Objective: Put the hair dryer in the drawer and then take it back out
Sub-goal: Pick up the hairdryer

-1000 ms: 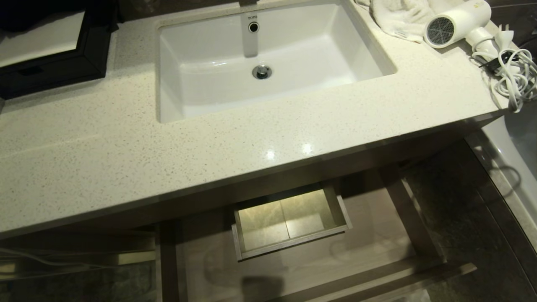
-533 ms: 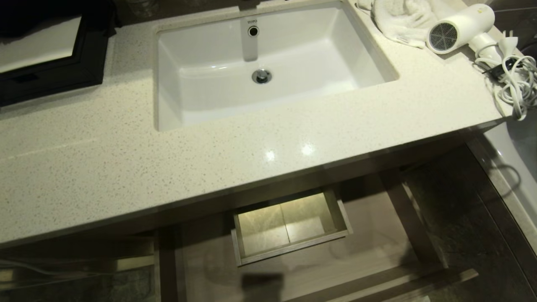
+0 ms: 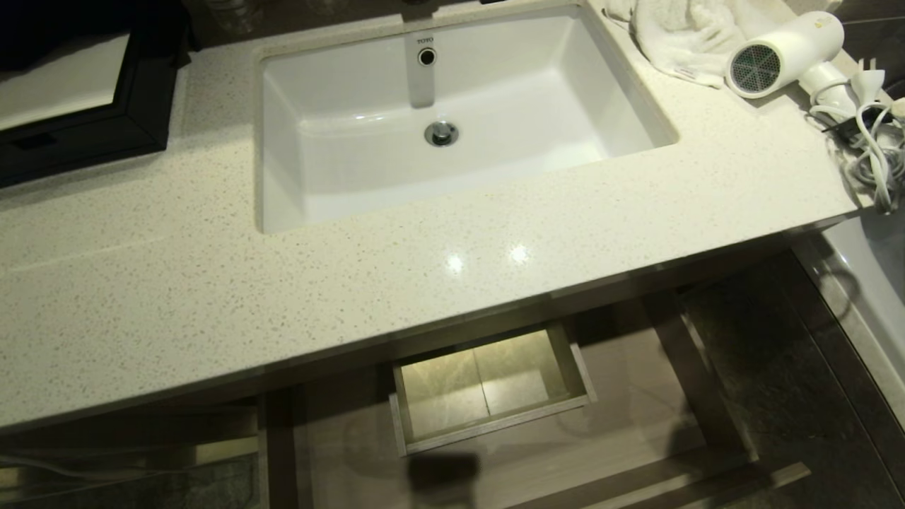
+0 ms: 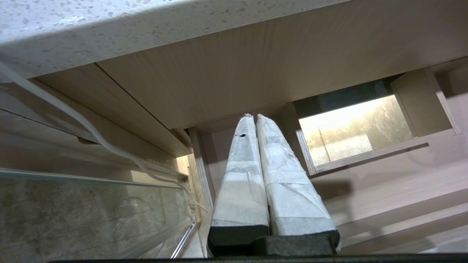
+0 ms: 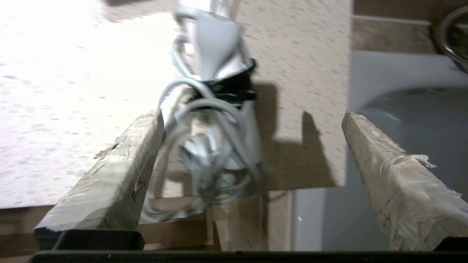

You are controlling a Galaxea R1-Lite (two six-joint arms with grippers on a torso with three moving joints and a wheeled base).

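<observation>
The white hair dryer [image 3: 785, 53] lies on the far right corner of the counter, its grey grille facing the sink. Its cord bundle [image 3: 866, 141] spills over the counter's front edge. The drawer [image 3: 622, 403] stands pulled out under the counter, with the boxed cutout [image 3: 488, 385] at its middle back. Neither arm shows in the head view. My right gripper [image 5: 252, 114] is open just short of the cord bundle [image 5: 215, 146] and its black tie [image 5: 234, 87], touching nothing. Parked low before the drawer [image 4: 384, 182], my left gripper [image 4: 255, 116] is shut and empty.
A white sink [image 3: 339, 162] is set in the speckled counter [image 3: 212, 283]. A white towel [image 3: 679, 35] lies behind the dryer. A black tray [image 3: 85, 120] sits at the far left. A grey tub rim [image 3: 870, 297] runs along the right, beside the counter corner [image 5: 299, 73].
The whole head view has slid down and a little right, so the camera has moved. The hair dryer and its cord lie where they were on the counter.
</observation>
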